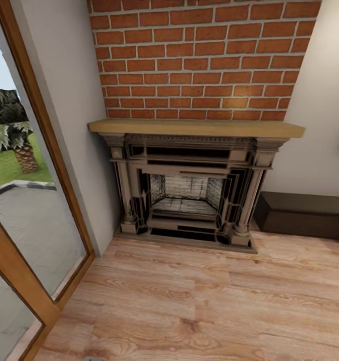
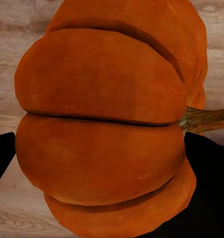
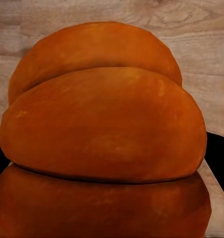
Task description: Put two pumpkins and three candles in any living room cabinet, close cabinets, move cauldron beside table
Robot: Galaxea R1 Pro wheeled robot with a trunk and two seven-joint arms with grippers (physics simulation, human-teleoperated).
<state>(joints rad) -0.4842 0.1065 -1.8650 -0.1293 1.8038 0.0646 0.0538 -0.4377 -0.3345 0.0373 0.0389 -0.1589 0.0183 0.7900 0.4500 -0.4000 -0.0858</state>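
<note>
Cabinet [image 1: 304, 214] right of fireplace [image 1: 189, 190].

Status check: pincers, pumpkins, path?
Left pincer shut on pumpkin. Right pincer shut on second pumpkin. Fireplace ahead; dark cabinet to its right.

brick wall [image 1: 199, 60] above a fireplace [image 1: 189, 190], wood floor [image 1: 199, 306], glass door [image 1: 24, 200] at left
</note>
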